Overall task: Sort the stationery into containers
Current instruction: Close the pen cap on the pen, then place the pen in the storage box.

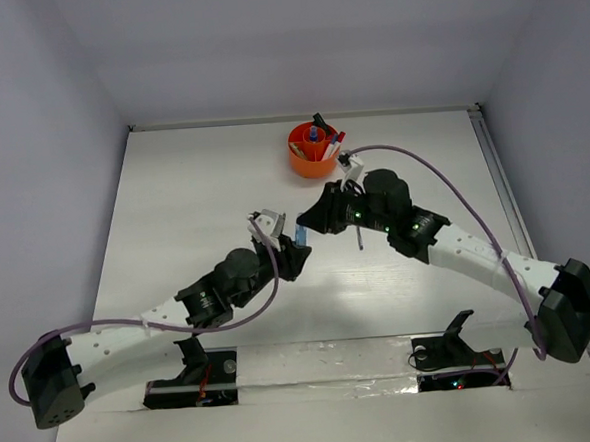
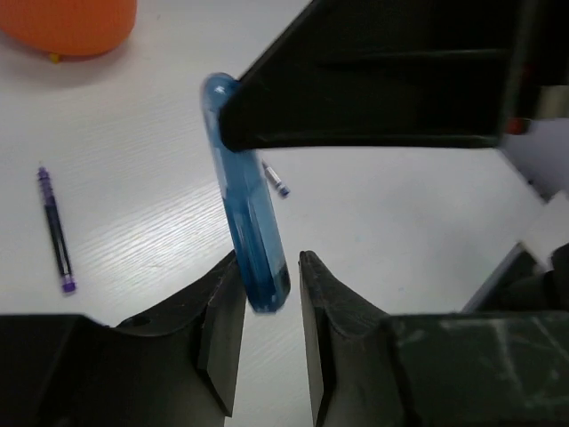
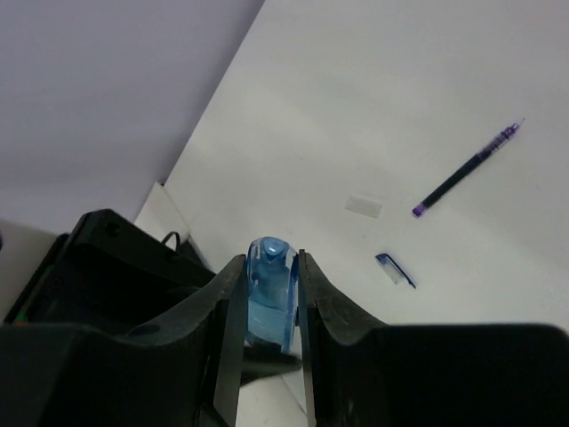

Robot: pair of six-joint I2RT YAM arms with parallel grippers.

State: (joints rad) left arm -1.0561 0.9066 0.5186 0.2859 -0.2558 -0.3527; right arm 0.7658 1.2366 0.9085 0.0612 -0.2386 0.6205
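Note:
A translucent light blue pen [image 2: 244, 205] hangs in the air between my two grippers above the middle of the table [image 1: 174, 208]. My right gripper [image 3: 272, 262] is shut on its upper end [image 3: 269, 294]. My left gripper [image 2: 269, 267] is open around its lower end: the pen rests against the left finger, with a gap to the right one. In the top view the pen [image 1: 302, 231] sits where the right gripper [image 1: 310, 223] and left gripper [image 1: 294, 243] meet. The orange tub [image 1: 314, 150] stands at the back and holds several pens and a blue-capped bottle [image 1: 314, 135].
A dark purple pen [image 2: 55, 229] lies on the table, also in the right wrist view [image 3: 467, 169]. A small blue-and-clear cap [image 2: 276, 179] lies near it, also in the right wrist view [image 3: 395, 269]. The tub's edge [image 2: 71, 22] shows in the left wrist view. White walls surround the table.

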